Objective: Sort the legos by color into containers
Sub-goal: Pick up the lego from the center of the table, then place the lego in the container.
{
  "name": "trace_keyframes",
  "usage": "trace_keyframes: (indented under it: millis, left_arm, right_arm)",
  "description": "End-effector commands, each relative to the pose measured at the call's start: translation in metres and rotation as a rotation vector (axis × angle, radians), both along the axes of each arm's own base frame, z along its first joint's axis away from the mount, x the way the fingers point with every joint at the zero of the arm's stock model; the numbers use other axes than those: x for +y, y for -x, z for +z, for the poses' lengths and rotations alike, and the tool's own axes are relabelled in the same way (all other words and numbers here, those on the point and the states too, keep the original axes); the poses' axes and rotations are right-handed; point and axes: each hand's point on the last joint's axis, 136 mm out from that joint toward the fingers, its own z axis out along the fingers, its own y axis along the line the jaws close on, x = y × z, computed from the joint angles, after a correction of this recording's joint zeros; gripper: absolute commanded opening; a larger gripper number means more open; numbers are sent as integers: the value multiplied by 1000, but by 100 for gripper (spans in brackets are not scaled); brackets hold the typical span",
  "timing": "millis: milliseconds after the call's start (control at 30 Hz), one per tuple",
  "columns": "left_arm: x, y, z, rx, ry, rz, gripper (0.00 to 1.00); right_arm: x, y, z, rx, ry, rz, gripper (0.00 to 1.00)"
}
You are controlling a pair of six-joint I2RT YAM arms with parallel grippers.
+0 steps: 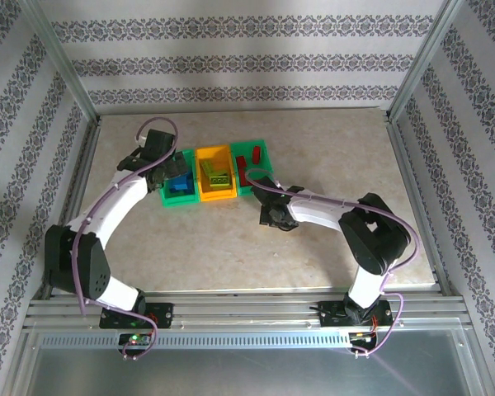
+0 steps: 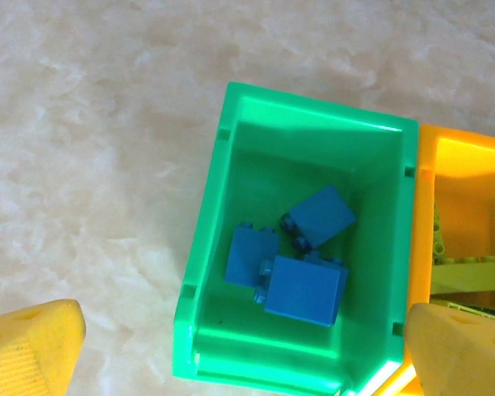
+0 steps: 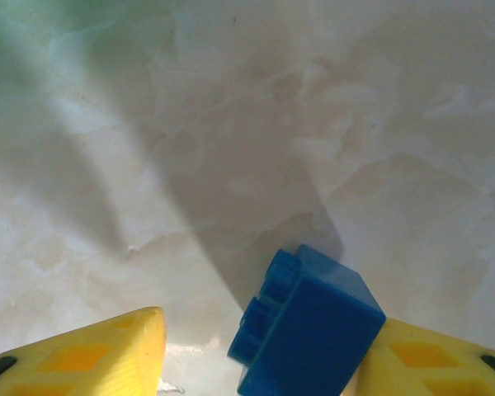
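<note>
The right gripper point(image 3: 264, 322) is about half open, low over the marble table point(image 3: 231, 124). A tilted blue brick point(image 3: 309, 330) leans against one finger point(image 3: 433, 363), and a clear gap separates it from the other finger point(image 3: 91, 355). It cannot be told whether the brick rests on the table. The left gripper point(image 2: 243, 313) hangs wide apart and empty above the first green bin point(image 2: 206, 214), where four blue bricks point(image 2: 304, 290) lie together. Touching that bin is the orange-yellow bin point(image 2: 462, 165), which holds lime bricks point(image 2: 470, 272). Next in the row is the second green bin point(image 1: 262, 147), with red bricks point(image 1: 253, 153) inside.
</note>
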Motion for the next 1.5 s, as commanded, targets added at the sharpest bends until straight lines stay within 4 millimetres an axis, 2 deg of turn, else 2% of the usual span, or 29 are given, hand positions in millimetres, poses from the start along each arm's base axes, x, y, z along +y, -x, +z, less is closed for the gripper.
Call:
trace_keyframes:
  millis: [0, 133, 233, 400, 500, 733, 800, 933, 1133, 1267, 1467]
  left_arm:
    - [15, 7, 12, -51, -24, 35, 100]
    - [26, 24, 18, -78, -42, 61, 100]
    - [36, 38, 21, -98, -54, 92, 100]
    - [51, 58, 26, -142, -73, 143, 100]
    - [55, 69, 29, -169, -66, 161, 100]
    - [54, 82, 29, -201, -25, 162, 100]
    - [52, 85, 26, -201, -10, 152, 100]
    - [48, 91, 21, -203, 15, 138, 100]
    - [45, 94, 20, -210, 39, 123, 100]
    - [42, 94, 17, -209, 50, 113, 100]
    - [38, 91, 12, -204, 71, 101, 100]
  right_arm:
    - [-3, -10, 0, -11, 34, 5, 53]
    - [-6, -13, -4, -7, 55, 12, 44]
    - [-4, -14, -4, -4, 58, 34, 33]
    - [14, -19, 12, -26, 42, 98, 14]
    - [41, -26, 36, -83, 7, 168, 10]
    - [127, -58, 106, -253, -109, 350, 10]
    - [149, -70, 115, -279, -137, 387, 10]
    - [192, -92, 122, -317, -177, 454, 10]
    - [242, -120, 125, -376, -218, 536, 11]
    - [265, -132, 123, -406, -243, 561, 12]
    - [285, -144, 116, -424, -271, 583, 13]
